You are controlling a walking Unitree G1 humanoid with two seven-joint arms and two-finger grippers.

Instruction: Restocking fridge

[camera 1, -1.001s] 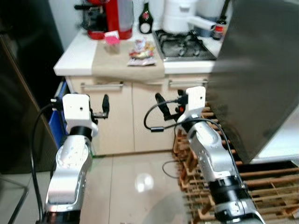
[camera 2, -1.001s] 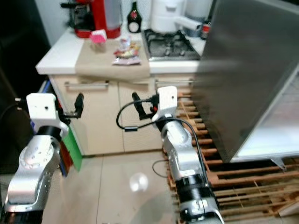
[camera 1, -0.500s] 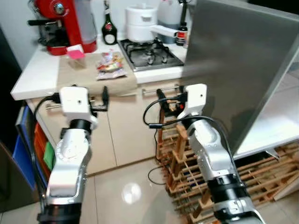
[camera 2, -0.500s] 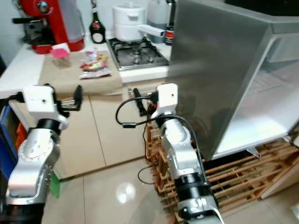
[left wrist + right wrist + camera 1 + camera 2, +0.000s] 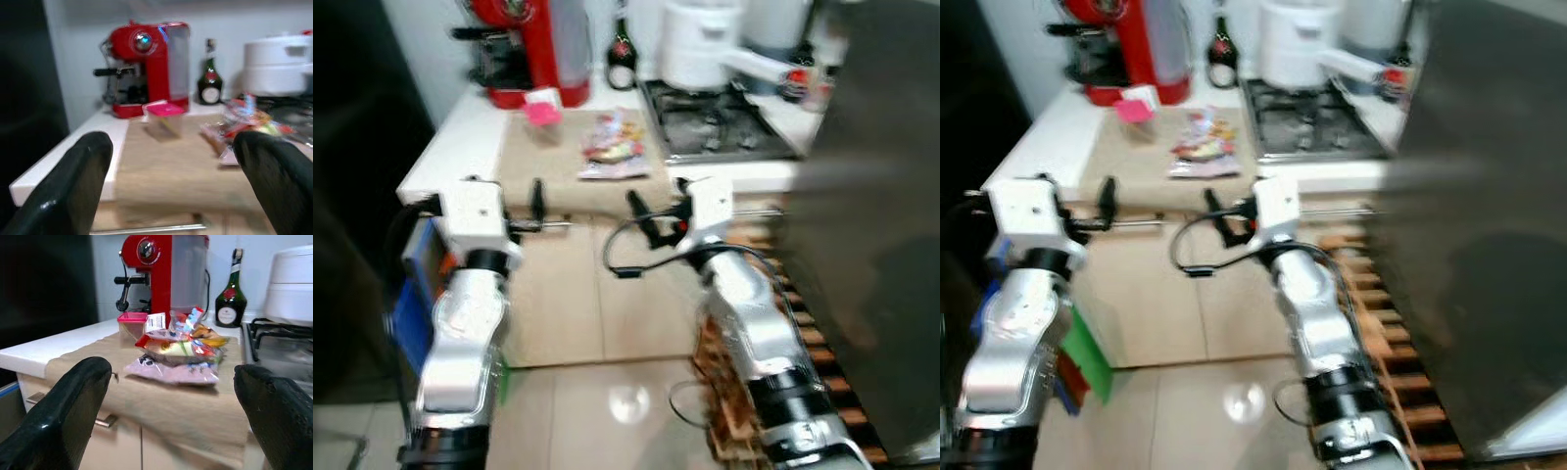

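Approach phase, nothing in hand yet. I stand in front of the counter (image 5: 460, 147), both arms raised level with its front edge.

Left side first: a red coffee machine (image 5: 524, 44) sits at the back of the counter, with a small pink-lidded tub (image 5: 544, 106) just in front of it on the tan mat (image 5: 558, 162). My left pincer (image 5: 168, 183) is held short of the counter edge, fingers spread wide, holding nothing; through it I look straight at the tub and the machine.

Centre: a dark bottle (image 5: 623, 47) stands at the back wall. In front of it, on the mat, lies the pile of bagged snacks (image 5: 612, 147), which I judge to be the stock meant for the fridge. My right pincer (image 5: 173, 416) is aimed at this pile, fingers likewise wide apart and empty, still clear of the counter edge.

Right: a gas hob (image 5: 715, 122) with a white pot (image 5: 705, 54) on it, then the grey fridge door (image 5: 881, 245) standing open at the far right.

Judgement: the step is reaching for the goods. Next I would need to step closer or extend the right arm over the mat, lower onto the bags, and close on one pack. Head views are blurred, so positions are approximate.
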